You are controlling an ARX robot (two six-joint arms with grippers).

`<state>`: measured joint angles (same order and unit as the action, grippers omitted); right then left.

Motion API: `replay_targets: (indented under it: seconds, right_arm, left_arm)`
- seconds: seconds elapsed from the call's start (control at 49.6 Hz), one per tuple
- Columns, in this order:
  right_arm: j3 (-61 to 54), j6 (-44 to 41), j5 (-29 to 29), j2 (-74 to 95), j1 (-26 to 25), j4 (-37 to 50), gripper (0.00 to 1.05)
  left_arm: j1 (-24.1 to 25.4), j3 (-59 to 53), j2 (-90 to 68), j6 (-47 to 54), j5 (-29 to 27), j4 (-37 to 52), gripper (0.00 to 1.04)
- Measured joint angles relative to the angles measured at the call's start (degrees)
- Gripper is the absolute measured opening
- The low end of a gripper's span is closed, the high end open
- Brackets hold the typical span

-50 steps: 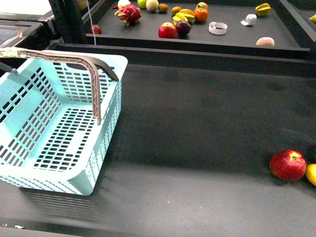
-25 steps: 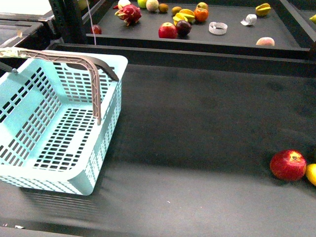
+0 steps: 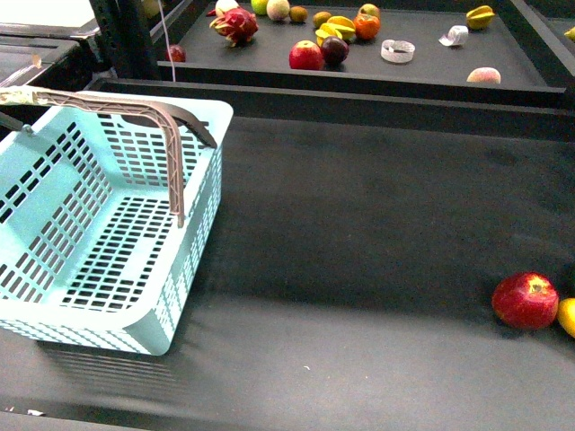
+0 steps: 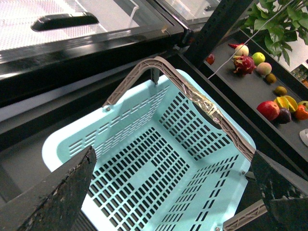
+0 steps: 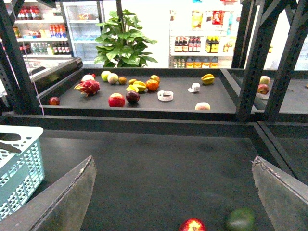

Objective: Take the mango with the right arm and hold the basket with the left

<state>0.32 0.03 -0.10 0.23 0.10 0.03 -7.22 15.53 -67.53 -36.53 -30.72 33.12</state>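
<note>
Blue basket unheld, mango at the right edge

Pale-blue plastic, the basket (image 3: 193, 256) sat at the left of the dark worktop (image 3: 359, 224) with nothing in it and its grey-brown handles (image 3: 171, 121) swung up. In the left wrist view the left hand (image 4: 173, 151) hung above it with its fingers spread wide, gripping nothing. To hold the basket well, that hand should come down over the near rim or a handle and close firmly, so the basket cannot slide.

Far across the bare worktop lay the red apple (image 3: 525, 300), and just beside it on the right the mango (image 3: 567, 316), cut off by the frame edge. The right hand (image 5: 173, 156) was also wide open and empty, well short of the fruit. In its view a dull roundish shape beside the apple was probably the mango, though the colour read too dark to be sure. The right hand should approach from the outer side, clear of the apple, and close gently on the smooth skin.
</note>
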Motion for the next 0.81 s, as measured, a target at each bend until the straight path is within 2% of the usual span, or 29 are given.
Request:
replay_targets:
  seconds: [0.182,0.343,0.585,0.807]
  right_arm:
    - [0.0,0.02,0.0,0.0,0.0,0.0,0.96]
    - [0.0,0.0,0.0,-0.02,0.0,0.0,0.96]
    - [0.0,0.02,0.0,0.0,0.0,0.0,0.96]
    - [0.0,0.0,0.0,0.0,-0.02,0.0,0.96]
  left_arm:
    - [-0.11,8.83,-16.0,-7.26,3.87,2.32,0.97]
    - [-2.1,16.44,-26.53,-13.51,6.6,2.43,0.97]
    - [-3.67,25.24,-35.6,-21.68,9.75,0.94,0.97]
    - [-2.99,32.59,-41.66,-27.04,11.26,-1.09,0.97]
